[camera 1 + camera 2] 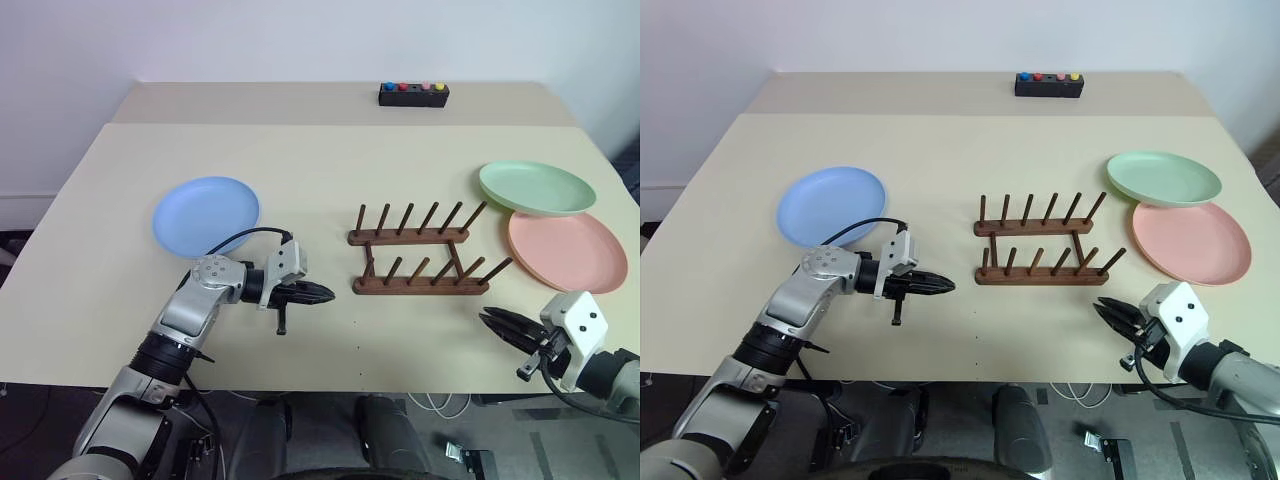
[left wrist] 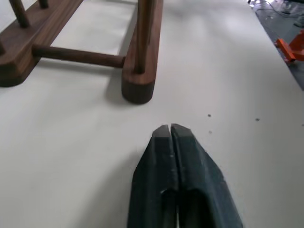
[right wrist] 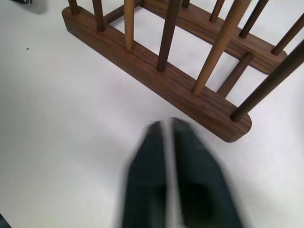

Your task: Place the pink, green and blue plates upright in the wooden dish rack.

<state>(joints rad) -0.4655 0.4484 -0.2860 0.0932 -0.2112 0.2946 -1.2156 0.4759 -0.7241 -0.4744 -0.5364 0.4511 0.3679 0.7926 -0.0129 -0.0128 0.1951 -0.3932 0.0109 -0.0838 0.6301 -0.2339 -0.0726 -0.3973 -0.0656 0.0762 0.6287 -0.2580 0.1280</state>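
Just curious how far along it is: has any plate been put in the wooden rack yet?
No, the wooden rack stands empty, with the blue plate, green plate and pink plate lying flat on the table.

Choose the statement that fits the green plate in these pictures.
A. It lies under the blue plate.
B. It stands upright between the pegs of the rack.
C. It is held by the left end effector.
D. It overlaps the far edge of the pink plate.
D: the green plate rests partly over the far edge of the pink plate, to the right of the empty rack.
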